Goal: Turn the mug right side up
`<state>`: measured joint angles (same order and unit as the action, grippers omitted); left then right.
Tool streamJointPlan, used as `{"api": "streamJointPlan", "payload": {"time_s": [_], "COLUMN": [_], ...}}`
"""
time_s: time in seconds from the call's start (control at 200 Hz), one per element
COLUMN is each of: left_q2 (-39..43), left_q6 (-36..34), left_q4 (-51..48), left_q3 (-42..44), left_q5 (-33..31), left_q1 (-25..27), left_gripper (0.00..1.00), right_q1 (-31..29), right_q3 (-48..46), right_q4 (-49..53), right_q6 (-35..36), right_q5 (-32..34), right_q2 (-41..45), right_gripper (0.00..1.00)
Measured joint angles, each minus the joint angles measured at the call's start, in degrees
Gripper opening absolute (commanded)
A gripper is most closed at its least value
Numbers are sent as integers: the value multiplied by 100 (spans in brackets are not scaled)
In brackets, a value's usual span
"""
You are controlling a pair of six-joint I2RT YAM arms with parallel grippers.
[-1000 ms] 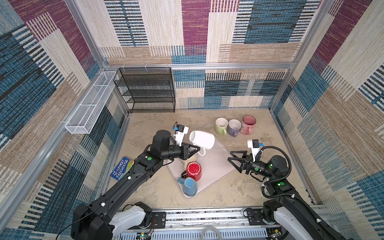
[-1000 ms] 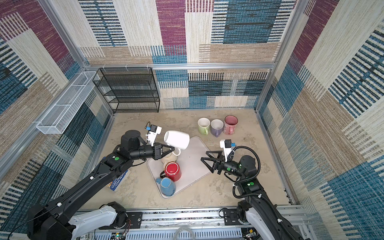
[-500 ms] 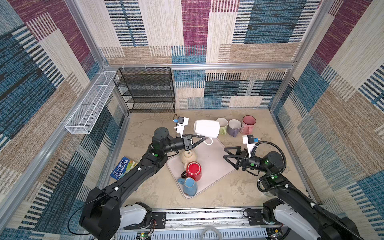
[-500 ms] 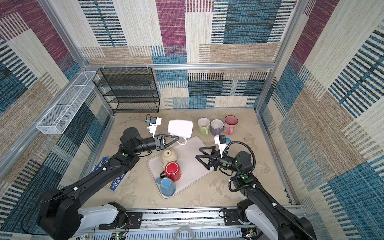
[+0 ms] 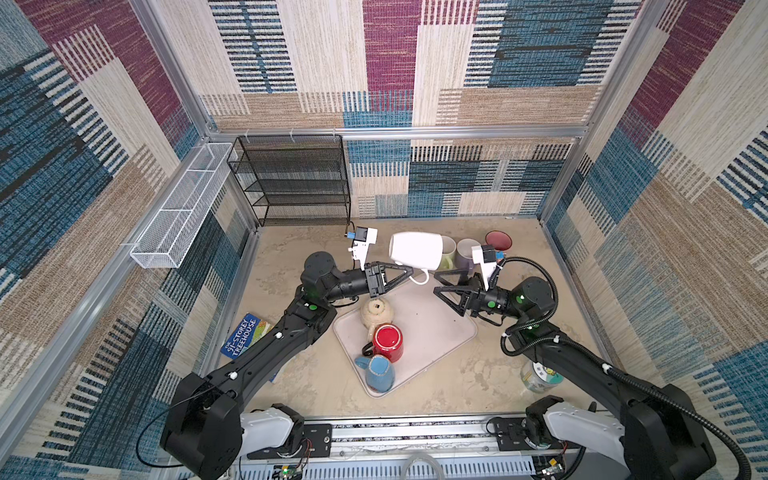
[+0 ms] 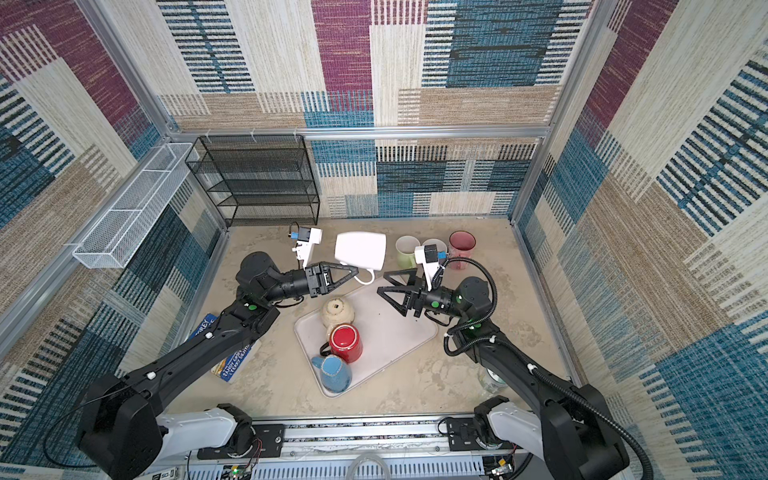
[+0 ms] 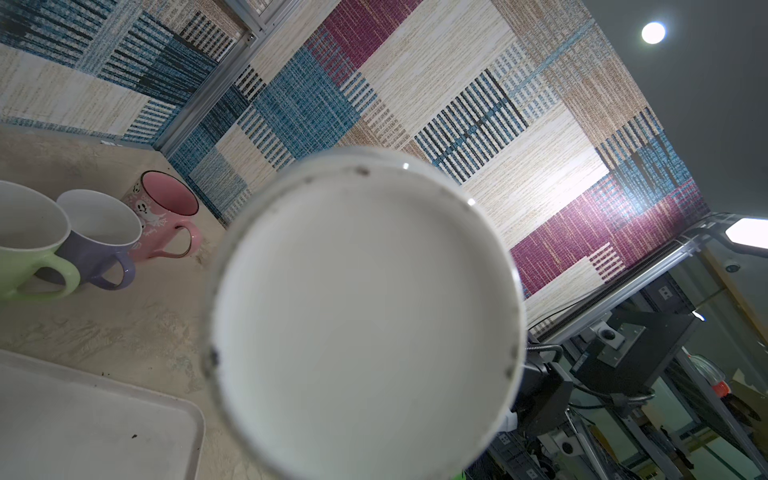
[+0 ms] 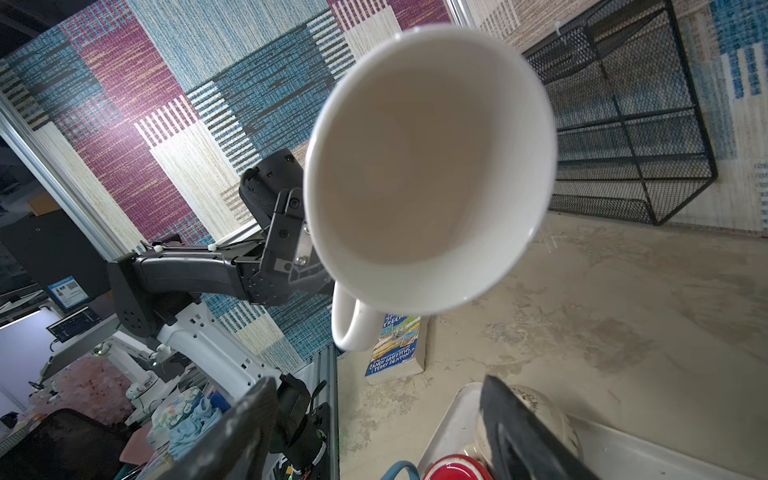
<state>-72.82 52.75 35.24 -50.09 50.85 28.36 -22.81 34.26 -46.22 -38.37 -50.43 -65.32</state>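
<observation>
The left gripper (image 5: 405,274) is closed tight on the handle of the white mug (image 5: 415,249) and holds it in the air above the table (image 5: 299,249), beyond the far edge of the tray (image 5: 440,332). The mug lies on its side: its flat base faces back along the left arm, filling the left wrist view (image 7: 365,316), while its mouth faces the right arm, as the right wrist view shows (image 8: 428,166), with the handle hanging below. The right gripper (image 5: 435,282) hovers over the far right part of the tray, its jaws spread wide and holding nothing, pointed at the mug's mouth and near it but apart from it. On the tray stand a beige mug (image 5: 377,311) and a red mug (image 5: 388,343), both upside down, and a blue mug (image 5: 378,372). Behind the lifted mug, a green mug (image 7: 29,232), a purple mug (image 7: 99,232) and a pink mug (image 7: 166,208) stand upright in a row.
</observation>
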Motion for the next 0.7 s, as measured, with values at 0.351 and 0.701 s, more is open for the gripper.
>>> {"api": "streamJointPlan", "payload": {"time_s": [0.351, 0.701], "left_q2": [-223, -424], "left_q6": [151, 275], "left_q4": [437, 962], "left_q3": [-151, -76], "left_q5": [48, 50], "left_q1": [-4, 4], "left_gripper": [0, 0], "right_q1": [-275, -295], "right_q3": [846, 1038], "right_q4": [-61, -146], "right_q6": [-37, -365], "right_q5": [-17, -55], "right_q2": [-796, -1036], "right_gripper": [65, 49]}}
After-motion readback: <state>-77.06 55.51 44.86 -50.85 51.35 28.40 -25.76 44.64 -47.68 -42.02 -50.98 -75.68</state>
